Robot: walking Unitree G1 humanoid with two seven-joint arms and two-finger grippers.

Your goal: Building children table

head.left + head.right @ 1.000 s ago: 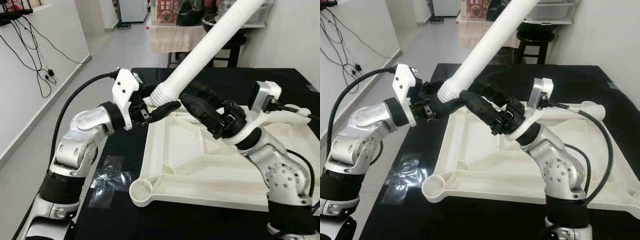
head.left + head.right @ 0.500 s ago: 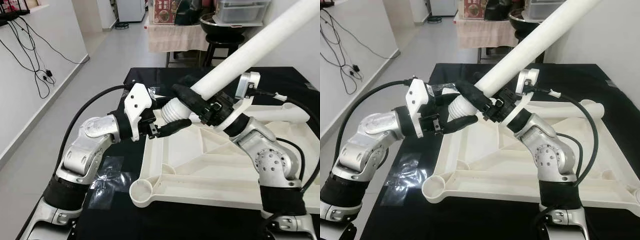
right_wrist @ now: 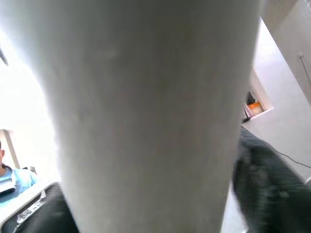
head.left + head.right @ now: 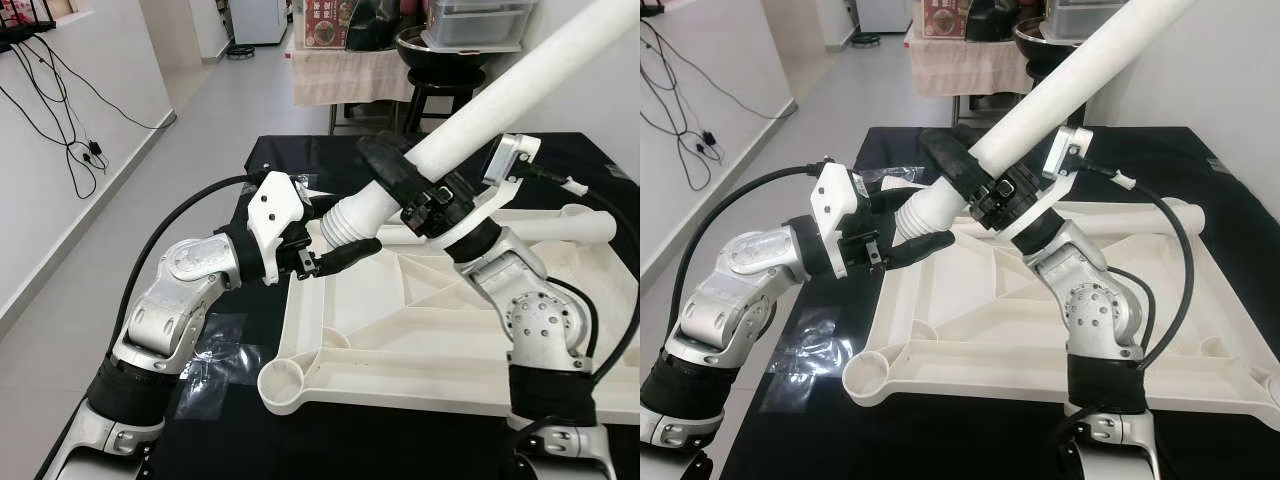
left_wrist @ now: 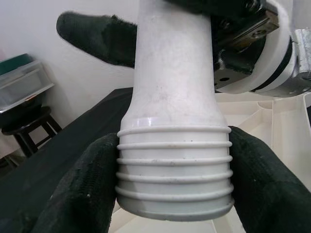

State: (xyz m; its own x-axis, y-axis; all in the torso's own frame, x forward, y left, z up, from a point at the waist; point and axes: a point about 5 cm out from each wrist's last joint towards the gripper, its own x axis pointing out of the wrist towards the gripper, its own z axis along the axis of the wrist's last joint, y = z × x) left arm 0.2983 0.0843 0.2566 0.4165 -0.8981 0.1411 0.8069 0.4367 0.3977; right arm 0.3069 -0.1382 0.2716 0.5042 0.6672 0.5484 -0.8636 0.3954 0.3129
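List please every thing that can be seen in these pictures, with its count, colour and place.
table legs: 2, white, one lying on the tabletop, the other tilted, ribbed end low, held over the tabletop's far-left corner
upturned tabletop: 1, white, on the black table
black table: 1, under the tabletop
clear plastic wrap: 1, on the black table, left of the tabletop
stool: 1, dark, behind the table
cables: several, black, left wall
left hand: grips the leg's ribbed end
right hand: grips the leg higher up

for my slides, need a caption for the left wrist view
Left claw gripping the ribbed end of the white table leg.
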